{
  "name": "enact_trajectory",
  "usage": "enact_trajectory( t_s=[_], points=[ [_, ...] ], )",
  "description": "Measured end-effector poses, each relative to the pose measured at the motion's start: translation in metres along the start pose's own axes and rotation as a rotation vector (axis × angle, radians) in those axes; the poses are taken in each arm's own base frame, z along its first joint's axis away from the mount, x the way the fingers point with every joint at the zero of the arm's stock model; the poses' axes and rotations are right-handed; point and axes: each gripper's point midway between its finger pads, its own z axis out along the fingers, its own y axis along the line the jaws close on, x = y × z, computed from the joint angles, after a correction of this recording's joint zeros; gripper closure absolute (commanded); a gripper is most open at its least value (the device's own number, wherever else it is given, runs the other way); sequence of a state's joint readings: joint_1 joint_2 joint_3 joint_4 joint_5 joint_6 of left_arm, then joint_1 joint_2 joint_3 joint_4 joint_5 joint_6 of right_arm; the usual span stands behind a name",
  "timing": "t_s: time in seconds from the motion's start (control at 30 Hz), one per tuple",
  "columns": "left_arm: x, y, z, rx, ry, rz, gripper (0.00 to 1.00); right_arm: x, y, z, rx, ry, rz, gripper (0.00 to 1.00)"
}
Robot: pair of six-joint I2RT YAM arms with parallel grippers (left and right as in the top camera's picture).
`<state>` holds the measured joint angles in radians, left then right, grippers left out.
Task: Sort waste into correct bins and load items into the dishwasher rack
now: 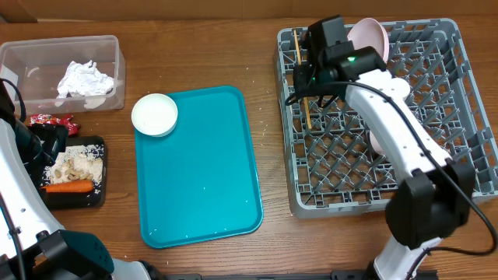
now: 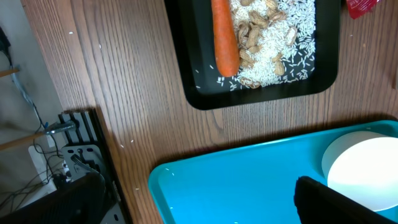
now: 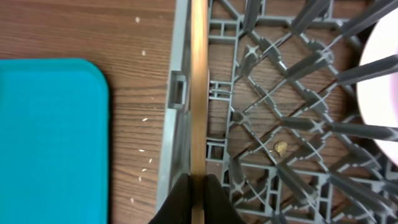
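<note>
Right claw (image 3: 198, 190) pinching a thin, straight, tan wooden chopstick (image 3: 199, 87) that runs along the left wall of the grey rack (image 3: 180, 124). Pink plate (image 1: 367, 35) stands among pegs at the rack's far side. Left claw (image 1: 43, 138) spread, empty, well left of the rack.

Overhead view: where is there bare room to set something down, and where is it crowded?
Free: most of the teal tray, below and right of the white bowl; the wood strip between tray and dishwasher rack. Crowded: the rack's top-left corner, where the right pincer holds the chopstick beside the pink plate; the black tray, filled by carrot and scraps.
</note>
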<state>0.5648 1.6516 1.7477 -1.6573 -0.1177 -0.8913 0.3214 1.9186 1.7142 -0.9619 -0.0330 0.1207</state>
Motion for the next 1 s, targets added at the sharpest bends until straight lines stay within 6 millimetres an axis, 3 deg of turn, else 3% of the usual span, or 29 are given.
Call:
enact_trajectory(
  t_s=[0.07, 0.13, 0.47, 0.53, 0.73, 0.87, 1.0],
  points=[
    [0.000, 0.000, 0.000, 0.000, 0.000, 0.000, 0.00, 0.005, -0.002, 0.010, 0.008, 0.029, 0.005, 0.44],
    [0.000, 0.000, 0.000, 0.000, 0.000, 0.000, 0.00, 0.011, -0.004, 0.017, 0.016, 0.056, -0.002, 0.32],
    [0.000, 0.000, 0.000, 0.000, -0.001, 0.000, 0.00, 0.030, -0.004, 0.011, 0.032, 0.135, 0.066, 0.31],
    [0.000, 0.000, 0.000, 0.000, 0.000, 0.000, 0.00, 0.027, 0.005, -0.001, 0.008, 0.124, 0.077, 0.28],
    [0.000, 0.000, 0.000, 0.000, 0.000, 0.000, 0.00, 0.011, 0.061, -0.057, -0.116, 0.002, 0.069, 0.00],
    [0.000, 0.000, 0.000, 0.000, 0.000, 0.000, 0.00, 0.018, 0.090, -0.080, -0.174, -0.004, 0.119, 0.00],
    [0.000, 0.000, 0.000, 0.000, 0.000, 0.000, 0.00, 0.034, 0.101, -0.082, -0.211, 0.072, 0.188, 0.00]
  ],
)
